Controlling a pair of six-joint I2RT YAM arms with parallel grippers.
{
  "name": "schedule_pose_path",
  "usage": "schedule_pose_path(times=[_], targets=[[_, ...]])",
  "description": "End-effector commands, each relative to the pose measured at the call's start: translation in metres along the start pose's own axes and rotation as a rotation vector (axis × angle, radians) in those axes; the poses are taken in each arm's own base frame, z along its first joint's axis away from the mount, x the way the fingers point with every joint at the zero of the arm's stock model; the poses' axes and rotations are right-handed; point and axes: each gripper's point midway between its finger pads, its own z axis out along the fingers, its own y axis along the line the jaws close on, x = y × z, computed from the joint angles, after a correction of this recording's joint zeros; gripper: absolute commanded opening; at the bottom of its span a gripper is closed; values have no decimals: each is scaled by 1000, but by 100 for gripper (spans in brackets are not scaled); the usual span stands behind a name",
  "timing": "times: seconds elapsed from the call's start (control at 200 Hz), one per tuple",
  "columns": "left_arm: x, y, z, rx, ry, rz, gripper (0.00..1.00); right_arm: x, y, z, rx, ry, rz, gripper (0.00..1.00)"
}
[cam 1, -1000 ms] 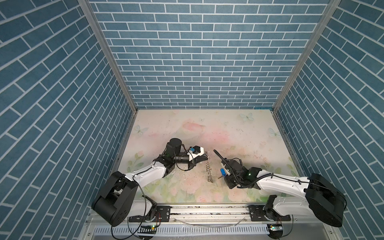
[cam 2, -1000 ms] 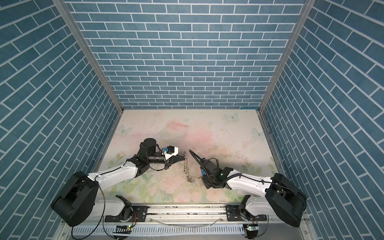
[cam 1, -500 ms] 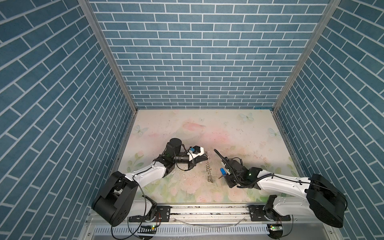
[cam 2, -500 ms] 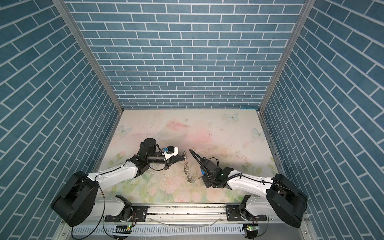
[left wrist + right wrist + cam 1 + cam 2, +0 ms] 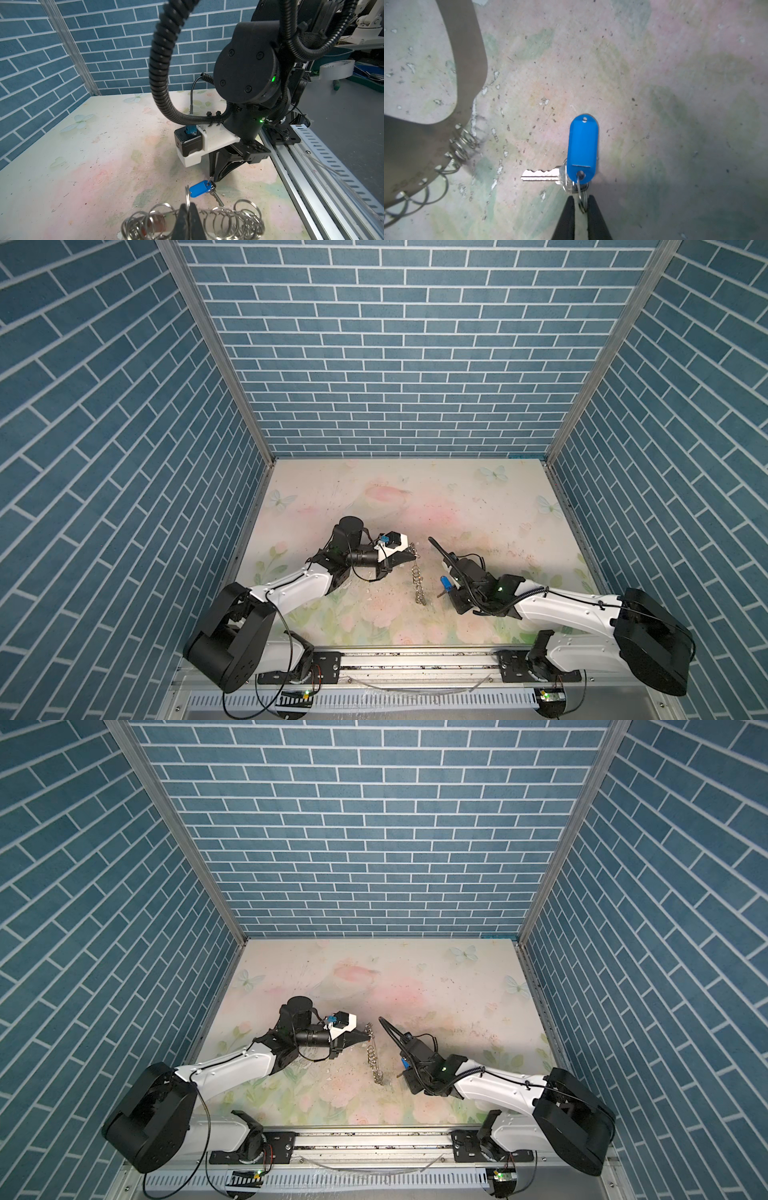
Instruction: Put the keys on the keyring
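Right claw (image 5: 581, 197) flanks small ring (image 5: 584, 204) on key (image 5: 542, 174); grip unclear, fingers (image 5: 566, 218) cropped.

Nothing reads clearly — only faint, blurred characters on the keyring (image 5: 411, 158), in the right wrist view.

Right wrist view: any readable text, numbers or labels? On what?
Nothing can be read here.
On the keyring, along its flat band: faint stamped characters, too blurred to read.
On the blue tag: no writing on the face that shows.
On the key: no legible marking on the blade; the head is mostly hidden behind the tag.
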Motion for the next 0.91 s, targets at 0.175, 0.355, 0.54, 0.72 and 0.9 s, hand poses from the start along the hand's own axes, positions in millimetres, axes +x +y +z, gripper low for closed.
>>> schedule_pose_path(times=[0.175, 0.355, 0.54, 0.72, 0.9], targets=[[-6, 1, -1, 5, -19, 14, 0, -5, -1, 2, 19, -10, -7, 13], [-6, 1, -1, 5, -19, 14, 0, -6, -3, 4, 31, -11, -7, 12], [-6, 0, -1, 6, -20, 15, 0, -6, -2, 4, 29, -9, -8, 7], [-5, 1, -1, 7, -17, 9, 0, -15, -3, -11, 40, -23, -21, 0], [-5, 0, 0, 16, -15, 9, 0, -31, 8, -48, -60, -69, -95, 0]])
